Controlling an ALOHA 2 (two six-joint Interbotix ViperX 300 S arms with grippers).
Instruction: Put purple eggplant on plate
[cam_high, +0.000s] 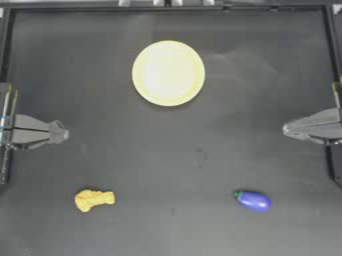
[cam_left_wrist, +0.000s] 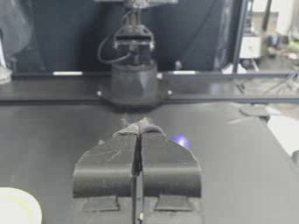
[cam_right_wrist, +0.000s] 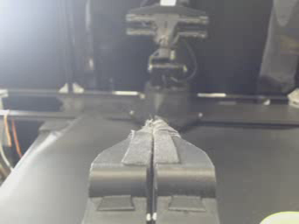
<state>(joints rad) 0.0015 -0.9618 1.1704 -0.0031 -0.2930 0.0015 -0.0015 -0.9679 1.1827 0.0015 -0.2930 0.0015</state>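
The purple eggplant (cam_high: 254, 201) lies on the table at the front right, its green stem pointing left; a sliver of it (cam_left_wrist: 182, 141) peeks past my left jaws in the left wrist view. The pale yellow plate (cam_high: 167, 73) sits at the back centre with nothing on it; its edge shows in the left wrist view (cam_left_wrist: 17, 209) and the right wrist view (cam_right_wrist: 284, 218). My left gripper (cam_high: 63, 133) is parked at the left edge, shut and holding nothing. My right gripper (cam_high: 286, 129) is parked at the right edge, also shut and holding nothing. Both are far from the eggplant.
A lumpy yellow-orange food piece (cam_high: 93, 199) lies at the front left. The dark table is bounded by a raised frame (cam_high: 167, 7) along the back and sides.
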